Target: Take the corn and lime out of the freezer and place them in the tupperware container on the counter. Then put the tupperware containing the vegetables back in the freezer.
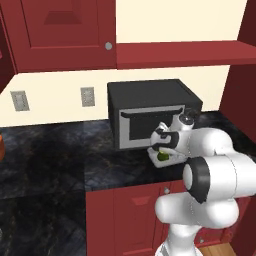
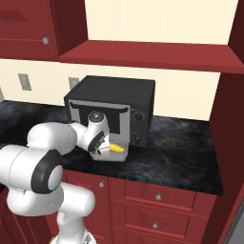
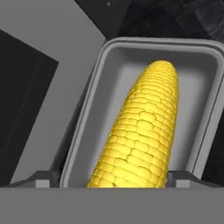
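Yellow corn (image 3: 140, 131) lies lengthwise in the grey tupperware container (image 3: 103, 65) on the black bench (image 2: 181, 152), with the lime (image 1: 163, 156) also inside. End effector (image 3: 113, 177) hovers directly above, fingers spread wide apart, gripping nothing. Black microwave (image 2: 114, 97) stands just behind.

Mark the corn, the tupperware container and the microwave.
corn (image 3: 140, 131): hand view, middle of the cob.
tupperware container (image 3: 87, 118): hand view, left rim wall.
microwave (image 2: 114, 93): right base view, black top panel.
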{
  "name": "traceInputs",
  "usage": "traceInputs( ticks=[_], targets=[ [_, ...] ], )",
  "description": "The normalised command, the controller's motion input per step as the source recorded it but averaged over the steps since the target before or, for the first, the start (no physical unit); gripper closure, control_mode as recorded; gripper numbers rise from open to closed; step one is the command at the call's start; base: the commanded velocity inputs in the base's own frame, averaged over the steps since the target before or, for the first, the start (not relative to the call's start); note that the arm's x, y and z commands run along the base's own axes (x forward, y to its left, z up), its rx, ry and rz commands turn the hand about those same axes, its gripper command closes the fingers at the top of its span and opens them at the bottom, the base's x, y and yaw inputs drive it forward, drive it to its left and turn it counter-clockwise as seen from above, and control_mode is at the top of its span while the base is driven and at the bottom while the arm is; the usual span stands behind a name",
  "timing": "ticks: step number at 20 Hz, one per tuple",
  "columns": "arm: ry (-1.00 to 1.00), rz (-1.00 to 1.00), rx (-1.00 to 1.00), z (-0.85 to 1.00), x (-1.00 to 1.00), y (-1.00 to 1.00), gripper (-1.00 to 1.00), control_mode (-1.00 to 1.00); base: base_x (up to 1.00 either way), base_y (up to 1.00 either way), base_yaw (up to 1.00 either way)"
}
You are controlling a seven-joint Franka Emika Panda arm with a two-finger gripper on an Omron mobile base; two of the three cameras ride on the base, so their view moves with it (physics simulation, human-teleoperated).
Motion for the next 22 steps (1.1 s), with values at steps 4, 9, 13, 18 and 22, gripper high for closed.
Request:
traceInputs(
  ticks=[4, 9, 13, 18, 22],
  targets=[
    [-0.17, -0.01, 0.05, 0.34, -0.54, 0.00, -1.00, -1.00, 0.00, 0.00, 0.00],
    [-0.11, 0.00, 0.04, 0.91, -0.23, -0.21, -1.00, -1.00, 0.00, 0.00, 0.00],
    [0.00, 0.17, -0.01, 0.31, 0.19, -0.85, -1.00, -1.00, 0.00, 0.00, 0.00],
    [0.00, 0.41, -0.17, -0.06, 0.15, -0.76, -1.00, -1.00, 0.00, 0.00, 0.00],
    [0.00, 0.30, -0.29, -0.25, 0.19, -0.14, -1.00, -1.00, 0.00, 0.00, 0.00]
  ],
)
